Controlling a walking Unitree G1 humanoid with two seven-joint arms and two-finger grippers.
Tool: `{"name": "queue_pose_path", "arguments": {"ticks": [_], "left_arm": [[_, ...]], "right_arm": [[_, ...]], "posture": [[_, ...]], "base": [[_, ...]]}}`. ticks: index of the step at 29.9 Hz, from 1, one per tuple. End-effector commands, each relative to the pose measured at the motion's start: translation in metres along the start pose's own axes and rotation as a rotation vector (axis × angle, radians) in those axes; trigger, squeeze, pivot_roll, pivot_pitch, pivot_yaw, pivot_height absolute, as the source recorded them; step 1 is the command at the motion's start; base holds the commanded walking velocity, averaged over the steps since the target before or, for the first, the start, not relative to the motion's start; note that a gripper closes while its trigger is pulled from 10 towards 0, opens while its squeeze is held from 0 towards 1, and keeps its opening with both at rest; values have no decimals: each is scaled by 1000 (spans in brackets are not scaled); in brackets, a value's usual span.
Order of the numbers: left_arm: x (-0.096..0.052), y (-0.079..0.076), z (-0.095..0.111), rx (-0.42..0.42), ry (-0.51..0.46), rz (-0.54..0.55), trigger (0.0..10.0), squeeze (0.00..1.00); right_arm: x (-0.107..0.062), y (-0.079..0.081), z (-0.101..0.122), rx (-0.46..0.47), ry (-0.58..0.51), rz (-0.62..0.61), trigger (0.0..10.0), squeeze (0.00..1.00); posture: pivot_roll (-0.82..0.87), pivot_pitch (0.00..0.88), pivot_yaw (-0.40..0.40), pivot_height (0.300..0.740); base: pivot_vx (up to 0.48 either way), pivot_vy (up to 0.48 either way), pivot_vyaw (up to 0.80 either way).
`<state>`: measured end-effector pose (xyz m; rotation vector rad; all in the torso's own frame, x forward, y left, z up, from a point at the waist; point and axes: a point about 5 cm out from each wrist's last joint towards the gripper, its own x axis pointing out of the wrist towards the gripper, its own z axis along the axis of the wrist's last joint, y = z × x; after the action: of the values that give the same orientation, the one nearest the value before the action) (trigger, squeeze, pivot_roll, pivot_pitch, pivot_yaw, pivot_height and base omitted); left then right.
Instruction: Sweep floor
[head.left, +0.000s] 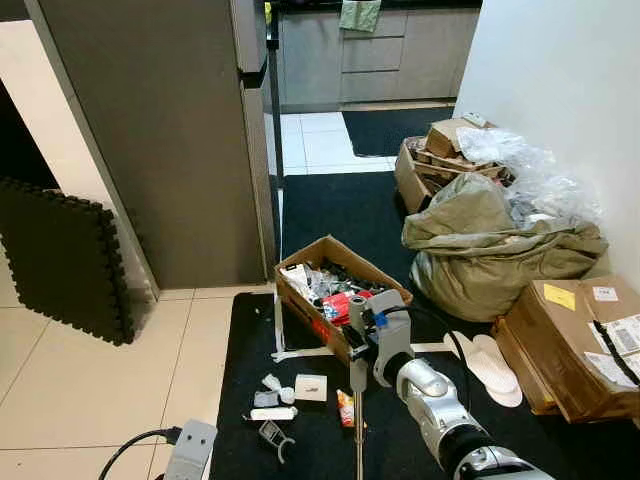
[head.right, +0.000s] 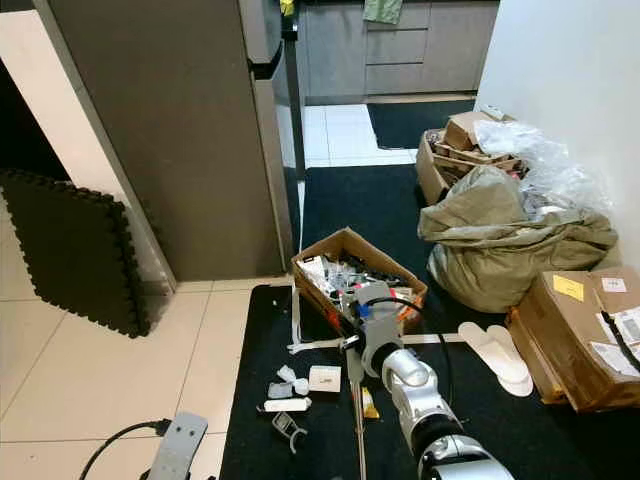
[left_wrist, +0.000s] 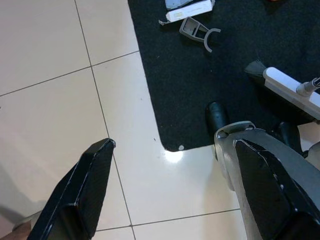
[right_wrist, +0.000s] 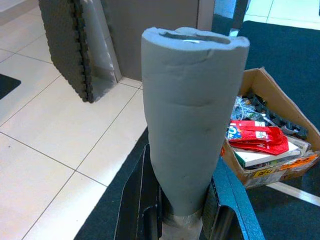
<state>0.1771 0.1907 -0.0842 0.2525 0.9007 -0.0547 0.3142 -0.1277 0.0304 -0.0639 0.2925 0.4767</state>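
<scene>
My right gripper (head.left: 362, 345) is shut on the grey foam grip (right_wrist: 192, 110) of a broom, whose metal pole (head.left: 358, 430) runs straight down in front of me. The white broom head with black bristles (left_wrist: 287, 90) rests on the black mat (head.left: 240, 400). Litter lies on the mat left of the pole: a white box (head.left: 311, 388), a white tube (head.left: 272, 413), a grey clip (left_wrist: 200, 31) and an orange wrapper (head.left: 345, 408). My left gripper (left_wrist: 175, 190) hangs open and empty, high over the cream tiles (left_wrist: 60, 100) at the mat's corner.
An open cardboard box of clutter (head.left: 335, 290) stands on the mat just beyond the litter. An olive sack (head.left: 490, 245), more cartons (head.left: 575, 340) and white slippers (head.left: 490, 365) crowd the right. A tall grey cabinet (head.left: 170, 130) and a foam mat (head.left: 65, 255) stand left.
</scene>
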Motion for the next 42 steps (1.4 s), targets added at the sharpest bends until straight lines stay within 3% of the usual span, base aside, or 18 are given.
{"name": "queue_pose_path", "arguments": {"ticks": [1,13,36,39,42], "left_arm": [[-2,0,-9,23,33,-10,10000,0],[-3,-1,-13,47,48,-25,10000,0],[-1,-33,-3,75,44,-68,10000,0],[-1,-33,-3,75,43,-68,10000,0],[-1,-16,-8,73,46,-50,10000,0]], "right_arm": [[-8,7,-27,56,116,13,10000,0],[-7,9,-26,54,114,19,10000,0],[-6,9,-24,48,107,17,10000,0],[-6,9,-24,48,107,17,10000,0],[-6,9,-24,49,105,15,10000,0]], "posture": [[-52,21,10,740],[-47,28,16,740],[-51,22,24,740],[-51,22,24,740],[-51,22,24,740]], "base": [[0,0,0],[0,0,0],[0,0,0],[0,0,0],[0,0,0]]}}
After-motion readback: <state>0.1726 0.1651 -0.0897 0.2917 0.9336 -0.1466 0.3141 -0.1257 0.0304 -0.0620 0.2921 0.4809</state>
